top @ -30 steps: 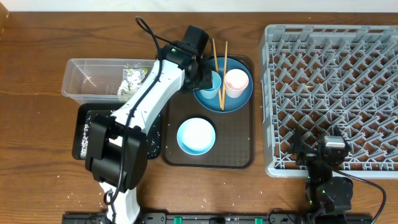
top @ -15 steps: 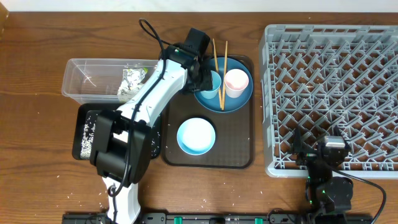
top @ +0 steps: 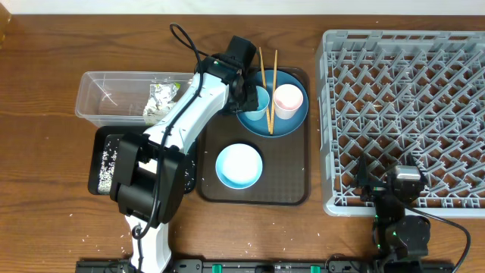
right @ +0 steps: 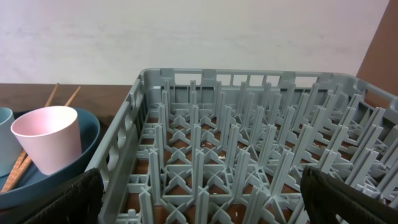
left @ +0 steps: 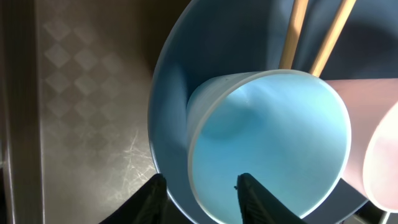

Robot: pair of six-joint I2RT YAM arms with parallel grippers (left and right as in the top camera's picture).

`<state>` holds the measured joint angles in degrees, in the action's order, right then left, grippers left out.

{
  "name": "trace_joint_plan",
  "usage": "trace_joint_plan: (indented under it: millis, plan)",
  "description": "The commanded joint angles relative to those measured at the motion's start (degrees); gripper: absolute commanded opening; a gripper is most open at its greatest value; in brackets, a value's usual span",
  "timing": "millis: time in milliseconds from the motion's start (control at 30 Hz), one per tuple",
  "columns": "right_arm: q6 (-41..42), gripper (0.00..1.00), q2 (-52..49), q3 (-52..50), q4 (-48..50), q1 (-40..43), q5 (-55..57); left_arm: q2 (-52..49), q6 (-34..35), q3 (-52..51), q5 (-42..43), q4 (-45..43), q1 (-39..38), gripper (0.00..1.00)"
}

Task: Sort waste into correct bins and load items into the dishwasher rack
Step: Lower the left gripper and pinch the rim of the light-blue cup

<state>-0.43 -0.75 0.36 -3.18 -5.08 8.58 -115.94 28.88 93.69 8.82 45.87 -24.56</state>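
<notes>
The light blue cup (top: 258, 101) (left: 273, 137) stands on the large blue plate (top: 292, 125) (left: 169, 106) beside the pale pink cup (top: 288, 100) (right: 48, 140). My left gripper (top: 248, 94) (left: 200, 182) is open and straddles the blue cup's left rim. One finger is inside the cup and one outside, with a small gap on each side of the wall. Two chopsticks (top: 264, 68) (left: 297, 31) lean on the plate's far edge. The white-blue bowl (top: 239, 166) sits nearer on the tray. My right gripper (right: 199, 186) hangs open above the near edge of the grey dishwasher rack (top: 405, 114) (right: 249, 143).
Plate, cups and bowl rest on a dark brown serving tray (top: 292, 186). To its left, the clear tub (top: 106, 98) holds a printed wrapper (top: 161, 94) and white tissue (top: 154, 114). The black tray (top: 101, 163) with rice grains lies under my left arm.
My left arm shifted slightly at the blue cup's rim a second ago, then held still. Cups, plate and right arm have not moved.
</notes>
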Motion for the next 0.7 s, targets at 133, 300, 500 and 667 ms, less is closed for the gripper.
trace_joint_plan:
  millis: [133, 300, 500, 667]
  plan:
    - [0.39, 0.99, 0.0, -0.04, -0.22, 0.61, 0.2, -0.17, 0.55, -0.7, -0.98, 0.09, -0.66, 0.34]
    - [0.37, 0.99, 0.0, -0.04, -0.22, 0.61, 0.2, -0.17, 0.59, -0.79, -1.44, -0.13, -0.83, 0.34]
    - [0.39, 0.99, 0.0, -0.04, -0.22, 0.61, 0.2, -0.17, 0.57, -1.01, -3.15, 0.13, -0.83, 0.29]
    - [0.37, 0.99, 0.0, -0.04, -0.22, 0.61, 0.2, -0.17, 0.55, -1.01, -3.37, 0.11, -0.81, 0.19]
